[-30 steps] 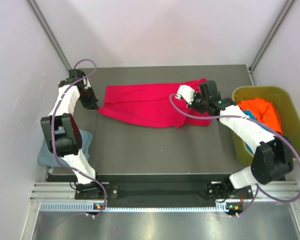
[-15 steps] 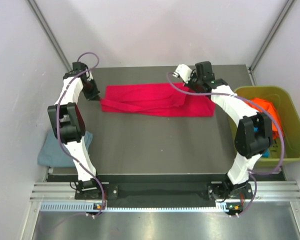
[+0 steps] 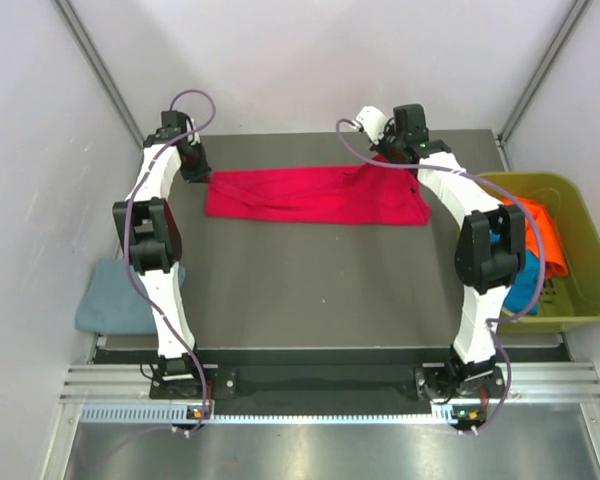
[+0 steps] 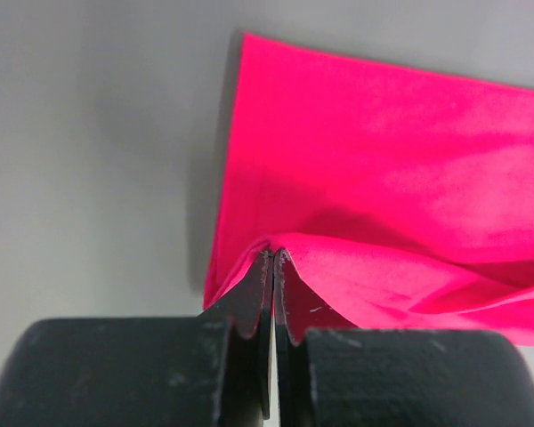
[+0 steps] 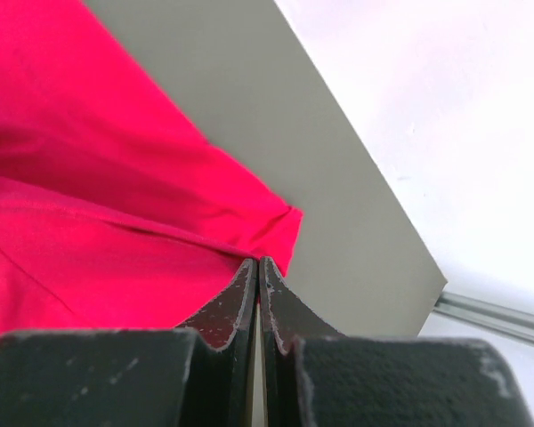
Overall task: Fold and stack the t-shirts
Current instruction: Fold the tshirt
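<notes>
A crimson red t-shirt (image 3: 310, 195) lies as a long folded band across the far part of the dark table (image 3: 310, 290). My left gripper (image 3: 200, 176) is at its left end, shut on a pinch of the red cloth (image 4: 383, 151) that rises into the fingertips. At the right end my right gripper (image 3: 404, 160) is shut on the red shirt's corner (image 5: 89, 178), close to the table's far edge. A grey-blue t-shirt (image 3: 115, 305) lies folded on the table's near left corner. An orange t-shirt (image 3: 545, 240) and a turquoise one (image 3: 525, 285) sit in the bin.
The olive-green bin (image 3: 525, 180) stands at the right of the table, beside the right arm. White walls close in the back and both sides. A metal rail (image 3: 310, 385) runs along the near edge where the arm bases are bolted.
Both grippers have moved toward the far edge with the red shirt in them, carrying its edge over. The shirt has gone from a broad, slanted shape to a narrower straight band.
</notes>
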### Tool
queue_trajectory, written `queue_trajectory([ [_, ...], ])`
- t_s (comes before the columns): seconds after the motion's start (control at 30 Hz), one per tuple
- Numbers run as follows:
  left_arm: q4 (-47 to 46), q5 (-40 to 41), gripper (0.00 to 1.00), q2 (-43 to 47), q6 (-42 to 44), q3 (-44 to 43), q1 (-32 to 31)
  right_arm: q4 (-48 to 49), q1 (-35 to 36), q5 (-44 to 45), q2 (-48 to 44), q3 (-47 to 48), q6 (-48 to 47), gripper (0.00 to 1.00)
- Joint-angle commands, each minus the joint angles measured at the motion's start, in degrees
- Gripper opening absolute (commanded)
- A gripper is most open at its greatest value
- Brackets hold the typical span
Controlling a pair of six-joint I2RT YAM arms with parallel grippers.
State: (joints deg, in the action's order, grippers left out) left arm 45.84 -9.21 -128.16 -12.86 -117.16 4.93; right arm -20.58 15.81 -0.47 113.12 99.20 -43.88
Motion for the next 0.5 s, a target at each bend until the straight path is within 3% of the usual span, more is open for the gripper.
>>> queue_trajectory([
  [0.0, -3.3, 3.4, 0.0, -0.8, 1.1, -3.5, 0.3, 2.9, -0.8, 0.2, 1.7, 3.8, 0.5, 0.0],
  [0.47, -3.8, 8.7, 0.0, -3.0, 0.5, -3.6, 0.1, 5.8, -1.5, 2.5, 6.5, 4.2, 1.0, 0.0],
])
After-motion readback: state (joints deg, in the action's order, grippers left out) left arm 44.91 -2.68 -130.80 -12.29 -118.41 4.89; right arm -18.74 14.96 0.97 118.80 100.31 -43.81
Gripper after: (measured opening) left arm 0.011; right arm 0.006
